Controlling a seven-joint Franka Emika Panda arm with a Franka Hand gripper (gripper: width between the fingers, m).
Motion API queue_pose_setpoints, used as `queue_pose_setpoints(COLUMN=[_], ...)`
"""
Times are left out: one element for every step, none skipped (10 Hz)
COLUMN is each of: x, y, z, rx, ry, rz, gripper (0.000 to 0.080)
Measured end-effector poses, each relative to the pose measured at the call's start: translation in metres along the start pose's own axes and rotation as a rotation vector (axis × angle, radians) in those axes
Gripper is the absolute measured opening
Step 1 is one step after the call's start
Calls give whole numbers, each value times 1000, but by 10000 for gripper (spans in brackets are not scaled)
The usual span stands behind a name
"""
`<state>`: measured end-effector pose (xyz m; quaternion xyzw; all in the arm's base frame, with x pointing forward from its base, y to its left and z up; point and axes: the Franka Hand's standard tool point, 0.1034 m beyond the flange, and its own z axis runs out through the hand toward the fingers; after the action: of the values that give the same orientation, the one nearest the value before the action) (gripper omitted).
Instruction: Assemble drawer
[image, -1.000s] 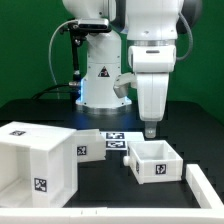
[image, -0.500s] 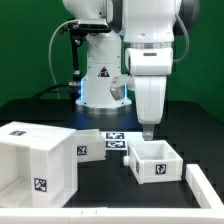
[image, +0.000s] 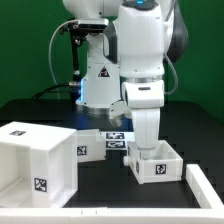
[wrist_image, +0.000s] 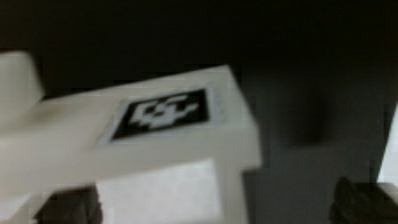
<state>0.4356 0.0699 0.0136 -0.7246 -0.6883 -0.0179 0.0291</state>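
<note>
The drawer (image: 156, 163), a small white open-topped box with a tag on its front face, stands on the dark table at the exterior view's right. My gripper (image: 140, 149) is low over the drawer's back wall, near the corner on the exterior view's left, fingertips at about rim height. The wrist view is blurred. It shows a white surface with one black-and-white tag (wrist_image: 164, 110) and a white edge reaching between my fingers (wrist_image: 61, 206). The gripper (wrist_image: 217, 205) is open with its jaws wide apart. I cannot tell whether the fingers touch the wall.
The large white cube casing (image: 35, 160) with tags stands at the exterior view's left front. The marker board (image: 108, 141) lies behind the drawer. A long white bar (image: 206, 188) lies at the right front. The robot base (image: 98, 70) is at the back.
The arm has swung toward the exterior view's left and come down. The gripper went from above the drawer's back wall to low over it, near the left corner. The drawer has not moved.
</note>
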Motion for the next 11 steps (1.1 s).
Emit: queue_pose_setpoints(x=[0, 0, 0, 0, 0, 0, 0, -2, -6, -9, -15], y=[2, 1, 1, 0, 0, 0, 0, -2, -13, -28, -44], z=[-2, -1, -1, 0, 0, 0, 0, 0, -4, -10, -13], rx=[-3, -1, 0, 1, 1, 2, 2, 4, 10, 17, 27], ry=[0, 0, 0, 0, 0, 0, 0, -2, -8, -16, -23], rz=[1, 2, 2, 2, 3, 3, 3, 0, 2, 0, -6], gripper=[604, 604, 437, 286, 286, 106, 35, 35, 35, 35, 35])
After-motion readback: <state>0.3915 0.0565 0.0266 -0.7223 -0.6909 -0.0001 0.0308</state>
